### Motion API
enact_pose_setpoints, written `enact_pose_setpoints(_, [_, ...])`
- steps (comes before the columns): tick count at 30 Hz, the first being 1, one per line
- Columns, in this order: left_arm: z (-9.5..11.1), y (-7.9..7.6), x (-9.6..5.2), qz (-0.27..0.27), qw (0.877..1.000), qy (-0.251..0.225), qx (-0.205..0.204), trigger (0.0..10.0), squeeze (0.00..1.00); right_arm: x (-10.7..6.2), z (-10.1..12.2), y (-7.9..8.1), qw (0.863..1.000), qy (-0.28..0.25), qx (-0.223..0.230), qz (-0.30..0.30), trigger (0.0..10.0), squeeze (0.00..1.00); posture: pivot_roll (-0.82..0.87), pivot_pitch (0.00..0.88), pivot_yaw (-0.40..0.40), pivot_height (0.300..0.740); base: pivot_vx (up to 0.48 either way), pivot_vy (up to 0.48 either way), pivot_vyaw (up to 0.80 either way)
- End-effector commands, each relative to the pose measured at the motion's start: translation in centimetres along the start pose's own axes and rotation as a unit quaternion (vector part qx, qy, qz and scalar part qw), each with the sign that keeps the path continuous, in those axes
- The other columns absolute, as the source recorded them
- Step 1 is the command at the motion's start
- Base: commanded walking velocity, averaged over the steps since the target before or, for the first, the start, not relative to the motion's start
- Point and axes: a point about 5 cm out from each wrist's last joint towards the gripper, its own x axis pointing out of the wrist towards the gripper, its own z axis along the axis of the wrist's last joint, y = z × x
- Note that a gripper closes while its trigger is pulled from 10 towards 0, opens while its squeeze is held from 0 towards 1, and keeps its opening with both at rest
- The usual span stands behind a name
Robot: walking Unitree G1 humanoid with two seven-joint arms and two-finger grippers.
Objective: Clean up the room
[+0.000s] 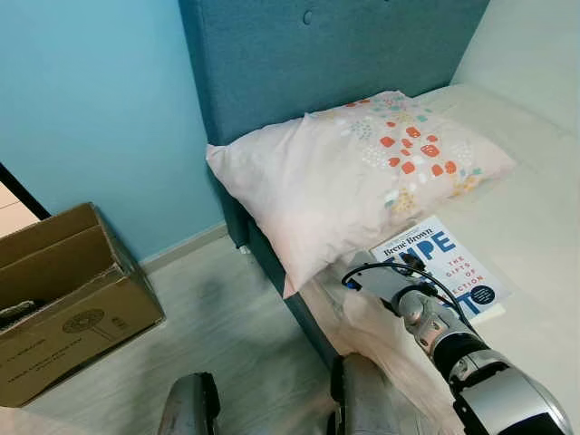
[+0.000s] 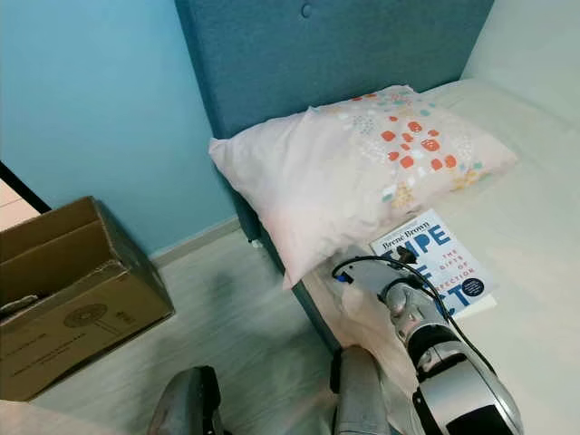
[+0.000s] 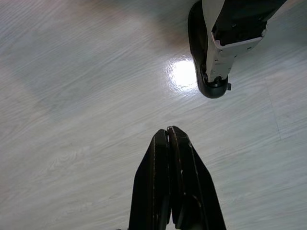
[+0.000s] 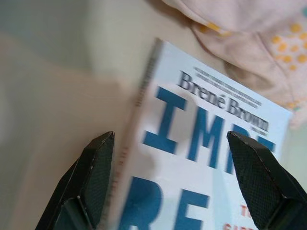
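Hovering just above the book [image 4: 206, 158] that lies on the bed [image 1: 535, 227] beside the pillow [image 1: 353, 177], the right gripper [image 4: 177, 184] is spread wide, while the left gripper [image 3: 169, 139] hangs pressed together over the floor [image 3: 72, 96].

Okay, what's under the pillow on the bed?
The pillow lies on the mattress, against the teal headboard. Its lower edge lies right beside the top of the book, where the open right gripper hovers. Anything else beneath is covered.
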Motion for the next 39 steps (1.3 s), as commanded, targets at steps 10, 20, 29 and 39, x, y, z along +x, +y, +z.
enact_pose_setpoints(10, [-1.7,0.9,-0.8,0.006,1.000,0.027,0.008,10.0,0.00,-0.2,-1.4,0.3,0.999,0.030,0.002,-0.019,0.0,0.00,0.08,0.284,-0.004,0.595,0.000,0.000,0.00])
enact_pose_setpoints(20, [-1.9,0.9,-0.9,0.006,1.000,0.029,0.010,10.0,0.00,-0.3,-1.9,0.4,0.998,0.051,0.009,-0.026,0.0,0.00,0.08,0.287,-0.005,0.595,0.000,0.000,0.00])
enact_pose_setpoints(29, [-1.9,0.9,-0.9,0.005,1.000,0.029,0.010,10.0,0.00,-0.3,-1.0,1.0,0.973,0.027,0.231,0.009,10.0,0.93,0.07,0.289,-0.007,0.595,0.000,0.000,0.00])
enact_pose_setpoints(39, [-2.3,0.9,-1.1,0.003,0.999,0.032,0.011,10.0,0.00,0.0,-1.8,-1.9,0.975,0.026,0.213,-0.058,10.0,1.00,0.07,0.300,-0.009,0.595,0.000,0.000,0.00])
